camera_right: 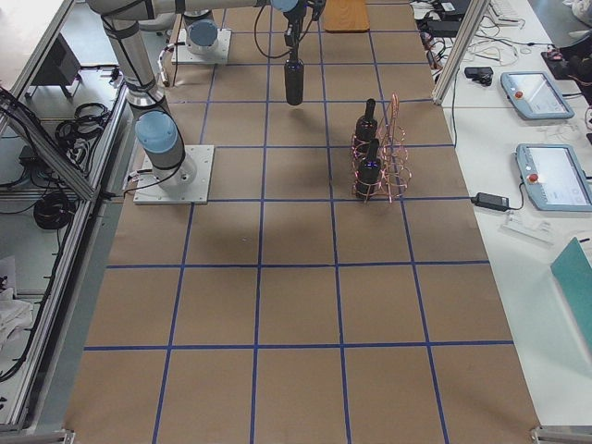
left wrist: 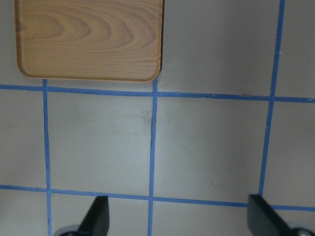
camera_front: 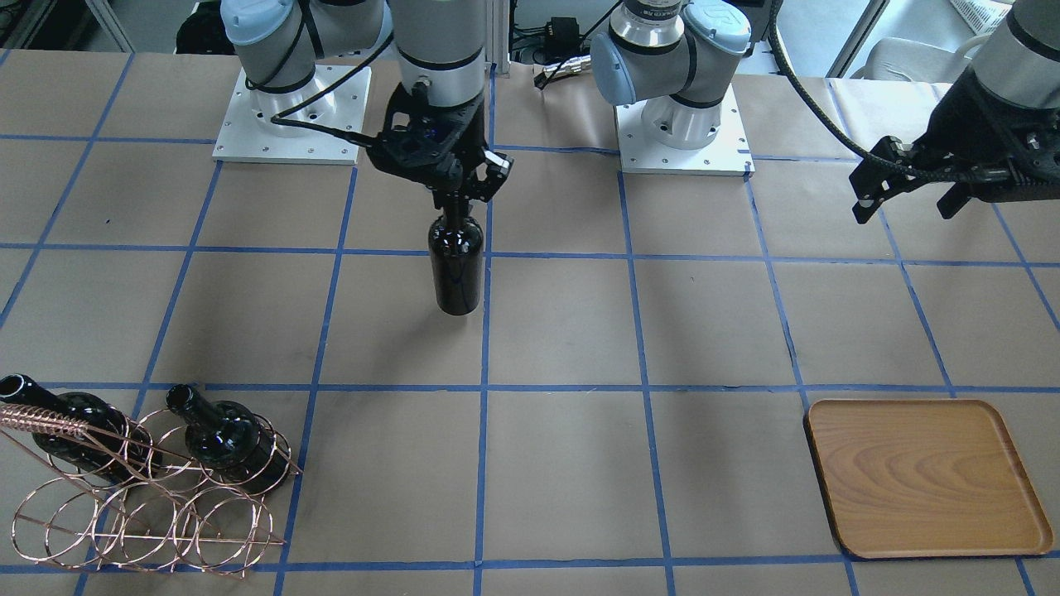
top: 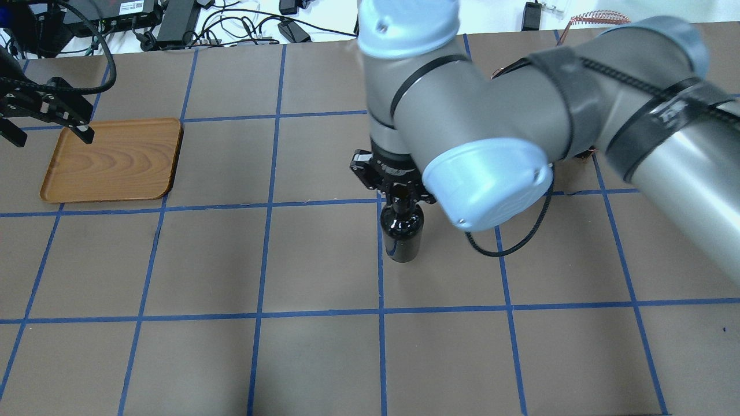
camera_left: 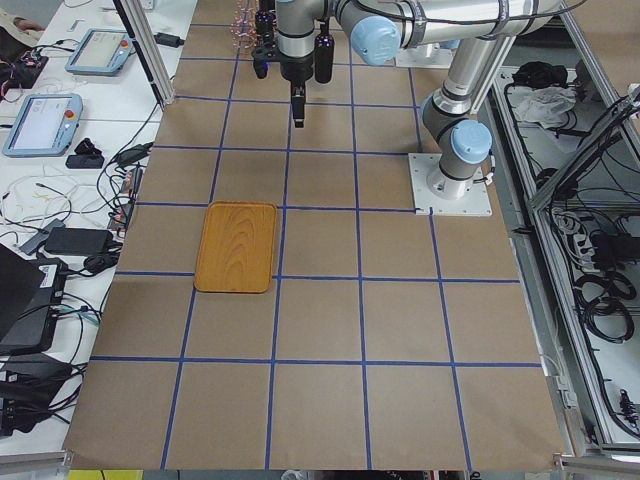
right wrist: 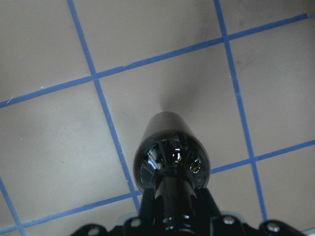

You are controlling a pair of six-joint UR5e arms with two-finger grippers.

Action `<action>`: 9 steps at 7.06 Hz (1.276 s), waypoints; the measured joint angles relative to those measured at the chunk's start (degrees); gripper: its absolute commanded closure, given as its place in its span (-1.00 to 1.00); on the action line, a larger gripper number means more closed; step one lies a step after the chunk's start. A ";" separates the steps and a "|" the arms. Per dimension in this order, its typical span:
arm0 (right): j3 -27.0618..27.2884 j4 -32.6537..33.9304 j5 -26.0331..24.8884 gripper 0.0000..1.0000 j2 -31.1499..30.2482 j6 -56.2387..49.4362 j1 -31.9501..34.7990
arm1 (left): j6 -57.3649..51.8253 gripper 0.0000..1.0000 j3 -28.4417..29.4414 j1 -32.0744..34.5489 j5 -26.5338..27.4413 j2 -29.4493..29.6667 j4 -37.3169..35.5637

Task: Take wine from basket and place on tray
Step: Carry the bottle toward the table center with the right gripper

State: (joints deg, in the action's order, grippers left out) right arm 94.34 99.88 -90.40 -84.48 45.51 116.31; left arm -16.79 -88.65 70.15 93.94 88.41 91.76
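Observation:
My right gripper (camera_front: pixel 455 203) is shut on the neck of a near-black wine bottle (camera_front: pixel 455 269) and holds it upright over the middle of the table, base at or just above the paper. It also shows in the overhead view (top: pixel 403 234) and the right wrist view (right wrist: pixel 170 152). The copper wire basket (camera_front: pixel 149 505) lies near the table's far edge on my right side, with two more bottles (camera_front: pixel 83 430) (camera_front: pixel 228 439) in its rings. The wooden tray (camera_front: pixel 927 476) lies empty on my left side. My left gripper (camera_front: pixel 905 207) is open and empty, hovering near the tray (top: pixel 113 162).
The table is brown paper with a blue tape grid. The arm bases (camera_front: pixel 683 124) stand on white plates at my edge. In the overhead view my right arm (top: pixel 520 115) hides most of the basket. Cables and devices lie beyond the far edge.

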 measured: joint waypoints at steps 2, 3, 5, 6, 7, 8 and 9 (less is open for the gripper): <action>1.36 2.38 0.03 1.00 1.23 7.24 5.31 | 0.00 -1.00 -0.09 0.03 0.04 -0.05 0.00; 1.57 2.60 0.06 1.00 1.36 8.64 6.60 | 0.00 -1.00 -0.12 0.04 0.00 -0.07 0.00; 1.67 2.90 0.12 1.00 1.46 9.49 7.54 | 0.00 -1.00 -0.12 0.03 -0.03 -0.06 -0.05; 1.70 3.11 0.13 1.00 1.52 9.62 7.65 | 0.00 -1.00 -0.12 0.03 -0.03 -0.05 -0.08; 1.72 3.18 0.20 1.00 1.54 9.66 7.68 | 0.00 -1.00 -0.15 0.05 -0.06 -0.06 -0.08; 1.72 3.20 0.34 1.00 1.54 9.71 7.70 | 0.00 -1.00 -0.18 0.07 -0.05 -0.06 -0.09; 1.73 3.21 0.42 0.80 1.54 9.74 7.70 | 0.00 -1.00 -0.20 0.07 -0.02 -0.07 -0.09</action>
State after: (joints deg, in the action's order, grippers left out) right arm 96.06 103.09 -89.97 -82.94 55.25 124.01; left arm -16.79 -88.84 70.22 93.93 88.34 91.67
